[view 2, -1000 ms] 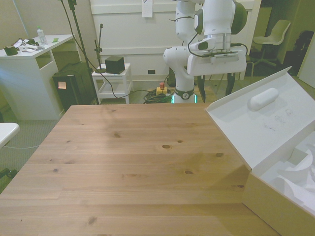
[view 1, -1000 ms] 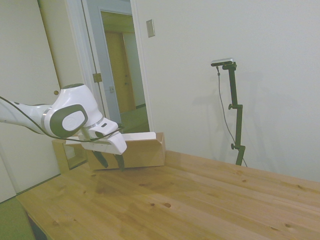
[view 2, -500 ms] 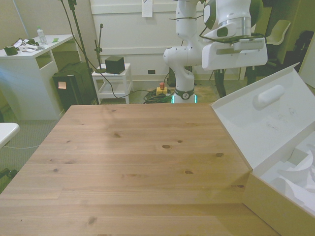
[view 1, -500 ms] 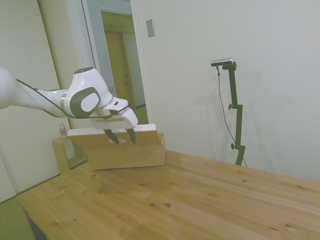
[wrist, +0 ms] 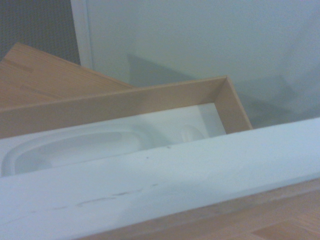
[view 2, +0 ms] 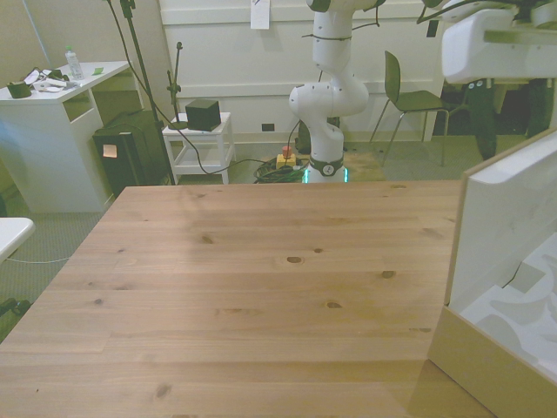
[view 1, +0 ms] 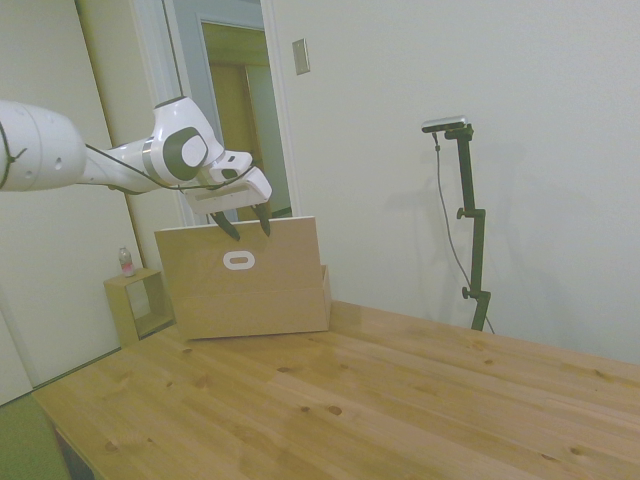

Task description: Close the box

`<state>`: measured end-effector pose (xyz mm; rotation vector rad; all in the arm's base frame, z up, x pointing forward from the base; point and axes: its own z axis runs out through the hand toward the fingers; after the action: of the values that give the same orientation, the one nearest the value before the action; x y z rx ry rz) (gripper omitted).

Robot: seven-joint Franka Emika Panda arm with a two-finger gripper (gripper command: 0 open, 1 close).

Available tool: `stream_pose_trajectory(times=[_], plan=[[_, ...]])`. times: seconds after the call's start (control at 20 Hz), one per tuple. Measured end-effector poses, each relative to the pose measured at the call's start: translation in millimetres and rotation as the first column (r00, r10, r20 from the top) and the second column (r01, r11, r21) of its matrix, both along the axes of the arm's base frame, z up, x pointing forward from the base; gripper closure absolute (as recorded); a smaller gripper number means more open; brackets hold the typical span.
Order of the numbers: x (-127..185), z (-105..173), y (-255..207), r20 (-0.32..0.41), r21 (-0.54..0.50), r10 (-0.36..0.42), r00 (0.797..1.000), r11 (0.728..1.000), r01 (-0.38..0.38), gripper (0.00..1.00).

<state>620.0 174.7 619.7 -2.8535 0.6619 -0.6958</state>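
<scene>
The box (view 1: 262,300) sits at the table's (view 1: 380,400) far end in the side view, against the edge nearest the doorway, and on the front view's right at the near corner (view 2: 496,348). Its lid (view 1: 238,262) stands up almost vertical on its hinge, brown outer face toward the side camera, the white oval ring logo (view 1: 238,262) clear in the upper middle. From the front the lid (view 2: 505,226) shows its white inner face, rising steeply, with the white moulded insert (view 2: 531,305) of the open box visible below it. The wrist view looks down at a slant past the lid's white top edge (wrist: 165,175) into the box, brown wall (wrist: 125,102) framing the pale insert (wrist: 100,142).

The gripper (view 1: 244,222) hangs right at the lid's top edge in the side view, dark fingers (view 1: 225,225) pointing down, parted by a wide gap, tips at or just over the rim. Whether they actually touch the lid or pinch it I cannot tell; they look spread, with nothing plainly clamped between them. In the front view the white body of the hand (view 2: 496,43) and its dark fingers show at the top right, above the lid.

Beyond the box, a small open-fronted wooden cube shelf (view 1: 135,305) stands on the floor with a small bottle (view 1: 126,262) on top. The white wall and the open doorway (view 1: 245,130) lie behind.
</scene>
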Motion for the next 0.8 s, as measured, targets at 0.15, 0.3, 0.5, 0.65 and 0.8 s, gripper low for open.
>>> stream_pose_trajectory(times=[0.15, 0.3, 0.5, 0.65, 0.8], plan=[[6, -9, 22, -0.029, 0.001, -0.016, 0.999, 1.0, 0.016, 0.0], [-2, -19, 3, -0.05, -0.001, -0.05, 0.997, 0.999, 0.05, 0.0], [-42, -9, -33, -0.056, 0.039, -0.102, 0.993, 0.994, 0.104, 0.0], [-86, -8, -55, -0.099, 0.083, -0.141, 0.985, 0.985, 0.149, 0.0], [-119, -35, -95, -0.162, 0.105, -0.214, 0.963, 0.967, 0.232, 0.0]])
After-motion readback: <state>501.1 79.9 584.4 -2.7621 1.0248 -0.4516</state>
